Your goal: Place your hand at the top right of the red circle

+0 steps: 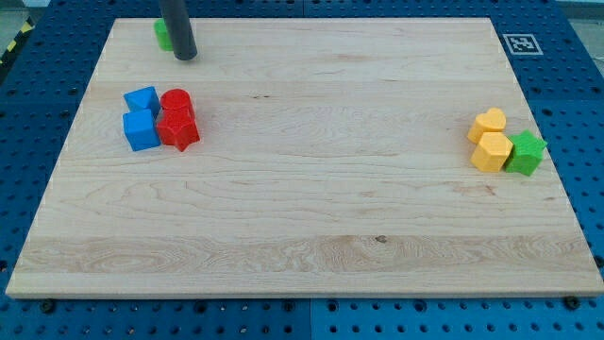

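Camera view: wooden worktop (311,217) on a blue pegboard. Near the view's top left, my tip (185,57), standing just beside a green block (163,36) that is partly hidden behind the rod. No pincer on this arm, only the rod, so nothing to report as wide, narrow or holding.

Lower on the view's left, a tight cluster: red circle (176,101), with a red star (178,129) touching it from below, a blue block (142,98) just beside it on the left, a blue cube (141,130) under that one. Far on the view's right, well apart from all this: yellow heart (488,123), yellow hexagon (492,151), green star (525,153), all close together.

Tip now above the red circle, slightly to its right, with bare wood between them. Probably only a short slide toward the view's bottom and a little to the right still needed. Best to stop beside the circle's upper right edge without touching, since any push would likely disturb the whole cluster.

Red circle: a round upright cylinder, flat face up, so no pointing direction and no long axis on the worktop.
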Tool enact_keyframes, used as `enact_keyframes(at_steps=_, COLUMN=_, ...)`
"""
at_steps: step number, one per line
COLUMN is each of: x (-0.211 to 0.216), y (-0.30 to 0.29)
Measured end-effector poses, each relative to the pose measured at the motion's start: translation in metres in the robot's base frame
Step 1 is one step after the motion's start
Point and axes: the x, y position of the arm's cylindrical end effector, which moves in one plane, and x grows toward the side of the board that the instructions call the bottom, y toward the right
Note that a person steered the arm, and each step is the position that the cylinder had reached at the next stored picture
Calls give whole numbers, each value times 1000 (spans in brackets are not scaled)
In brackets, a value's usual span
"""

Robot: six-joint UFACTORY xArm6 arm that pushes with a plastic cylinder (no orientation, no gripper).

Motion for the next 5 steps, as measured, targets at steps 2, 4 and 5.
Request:
enact_keyframes(at_steps=2, x=2, y=2)
enact_keyframes(at_steps=4, x=65, y=68)
enact_keyframes(at_steps=5, x=85, y=121)
